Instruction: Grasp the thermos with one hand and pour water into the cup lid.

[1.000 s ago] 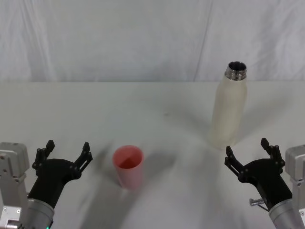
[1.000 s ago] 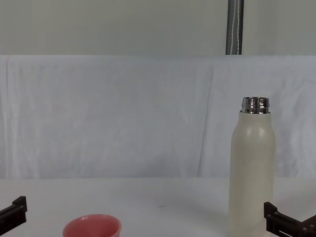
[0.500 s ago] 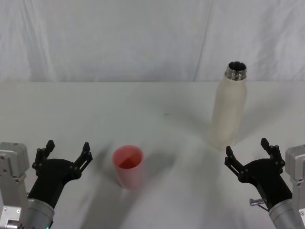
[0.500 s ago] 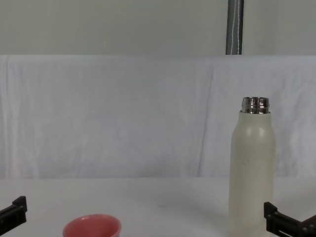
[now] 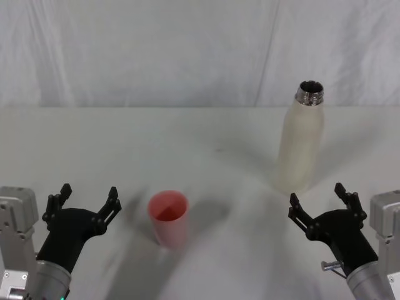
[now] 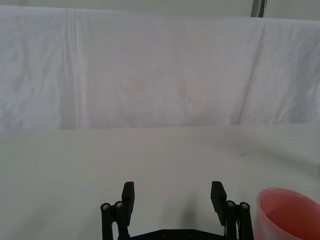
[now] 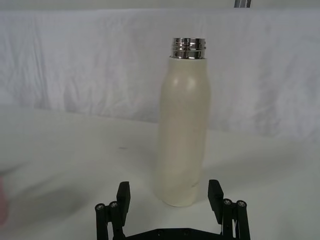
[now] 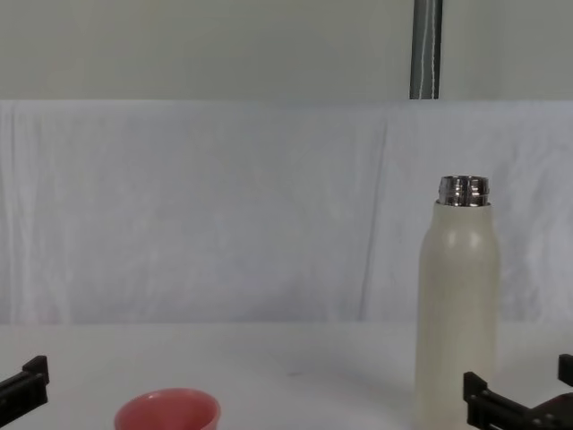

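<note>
The thermos [image 5: 300, 139] stands upright on the white surface [image 5: 125, 144] at about two o'clock in the head view, its steel neck uncapped. The right claw [image 5: 320, 207] sits released just short of the bottle's base at about five o'clock, fingers spread wider than the body and not touching it. The pink cup lid [image 5: 168, 217] stands upright at about seven o'clock, well apart from the thermos. The left claw [image 5: 85, 201] rests released at eight o'clock, beside the cup lid.
</note>
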Robot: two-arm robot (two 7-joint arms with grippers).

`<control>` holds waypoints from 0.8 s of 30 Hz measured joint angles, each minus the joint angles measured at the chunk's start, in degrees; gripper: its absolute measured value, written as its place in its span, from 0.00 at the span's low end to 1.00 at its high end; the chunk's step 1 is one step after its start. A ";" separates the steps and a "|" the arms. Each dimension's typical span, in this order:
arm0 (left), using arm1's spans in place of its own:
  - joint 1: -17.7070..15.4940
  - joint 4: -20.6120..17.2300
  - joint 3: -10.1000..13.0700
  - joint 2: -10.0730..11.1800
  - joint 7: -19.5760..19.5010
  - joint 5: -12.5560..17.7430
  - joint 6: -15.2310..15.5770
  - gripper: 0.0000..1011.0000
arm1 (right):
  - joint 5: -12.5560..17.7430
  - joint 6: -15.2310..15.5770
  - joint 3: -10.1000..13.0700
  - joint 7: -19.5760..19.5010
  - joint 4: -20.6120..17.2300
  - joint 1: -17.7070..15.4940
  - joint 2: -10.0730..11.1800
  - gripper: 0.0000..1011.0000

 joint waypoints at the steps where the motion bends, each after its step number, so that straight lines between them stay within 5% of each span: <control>1: 0.00 0.00 0.00 0.00 0.00 0.00 0.00 0.99 | 0.21 -0.07 0.09 0.29 0.15 0.06 -0.16 0.99; 11: 0.00 0.00 0.00 0.00 0.00 0.00 0.00 0.99 | 3.23 -0.02 2.13 4.45 2.70 2.03 -1.41 0.99; 24: 0.00 0.00 0.00 0.00 0.00 0.00 0.00 0.99 | 3.76 1.19 2.87 8.86 8.87 10.05 -2.16 0.99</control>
